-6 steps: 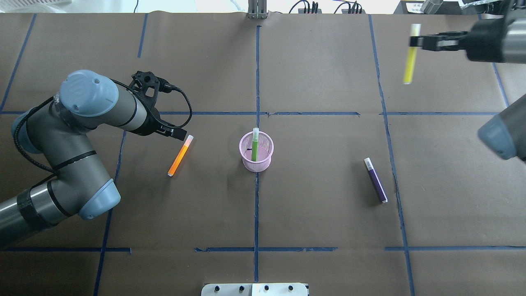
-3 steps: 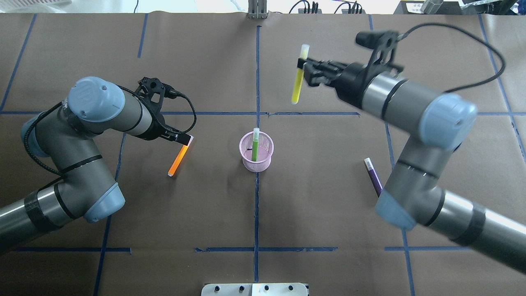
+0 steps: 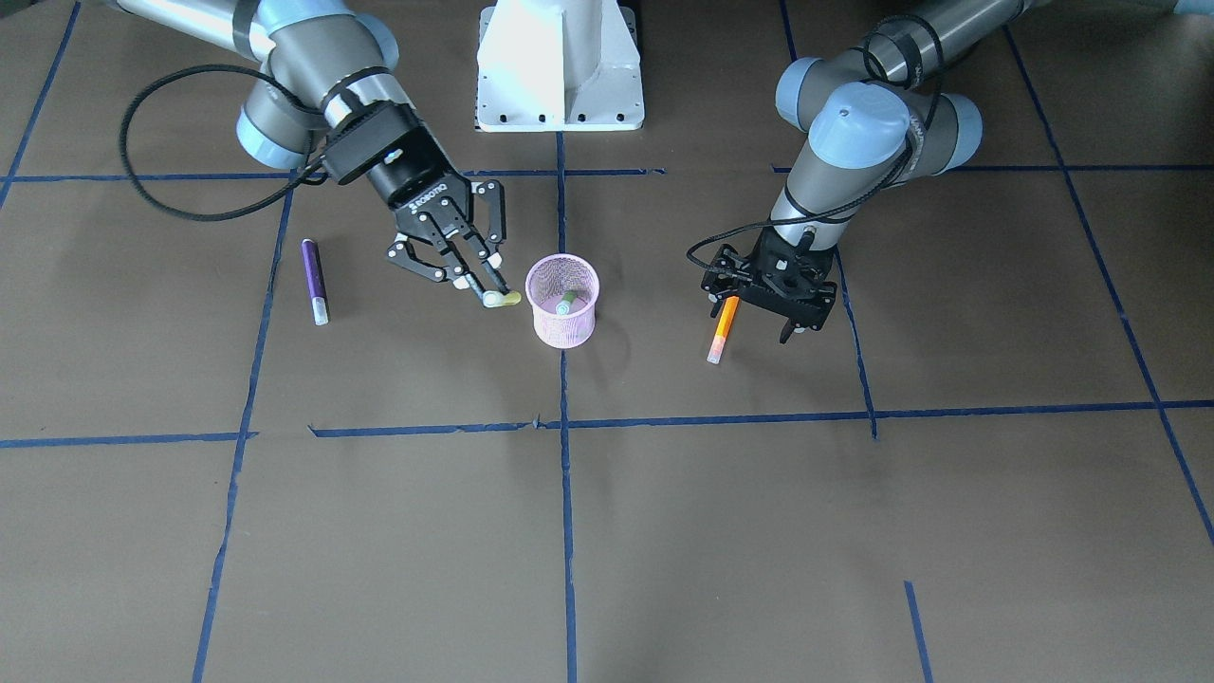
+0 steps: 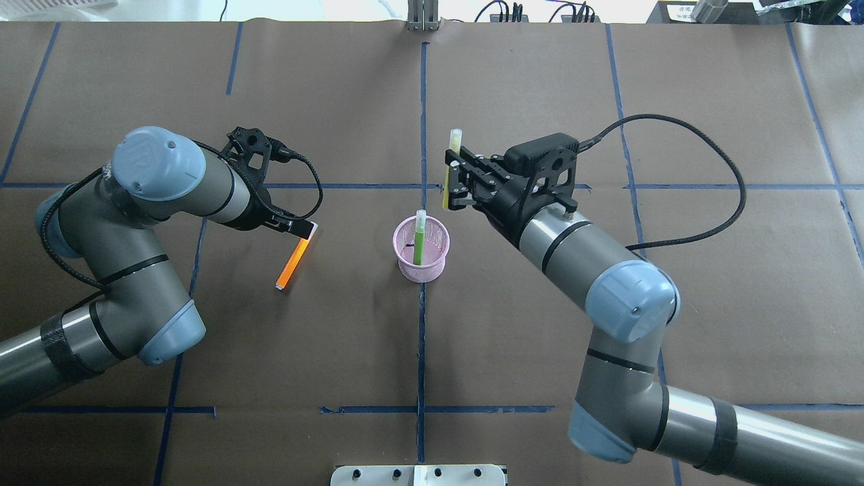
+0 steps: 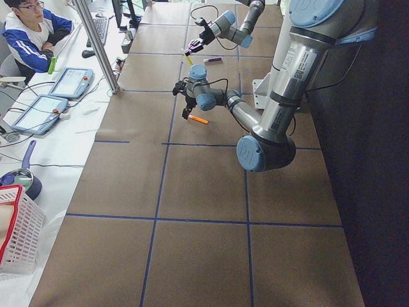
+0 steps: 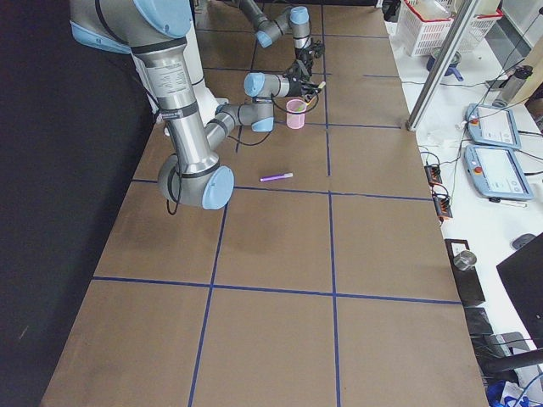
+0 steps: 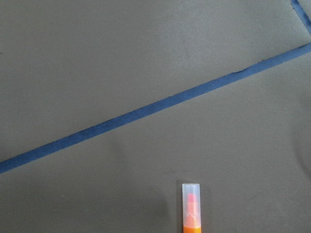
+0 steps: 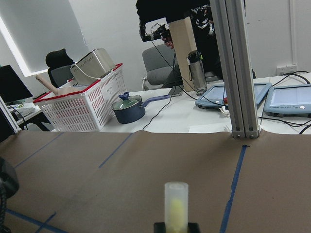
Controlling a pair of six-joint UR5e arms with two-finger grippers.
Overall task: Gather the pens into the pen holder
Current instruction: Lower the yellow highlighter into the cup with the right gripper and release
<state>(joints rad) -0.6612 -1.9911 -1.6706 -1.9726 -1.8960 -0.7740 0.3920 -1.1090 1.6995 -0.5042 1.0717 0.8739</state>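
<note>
The pink mesh pen holder stands at the table's middle with a green pen upright in it. My right gripper is shut on a yellow pen, held upright just beyond and to the right of the holder. My left gripper hangs open over the pale end of an orange pen that lies on the table. A purple pen lies on the right side, hidden by my right arm in the overhead view.
Blue tape lines cross the brown table cover. A white base plate sits at the near edge and a metal post at the far edge. A basket and tablets stand beyond the far edge.
My right arm has swung in from the far right to beside the holder with the yellow pen in its grip. My left gripper moved slightly over the orange pen's pale end, then held still.
</note>
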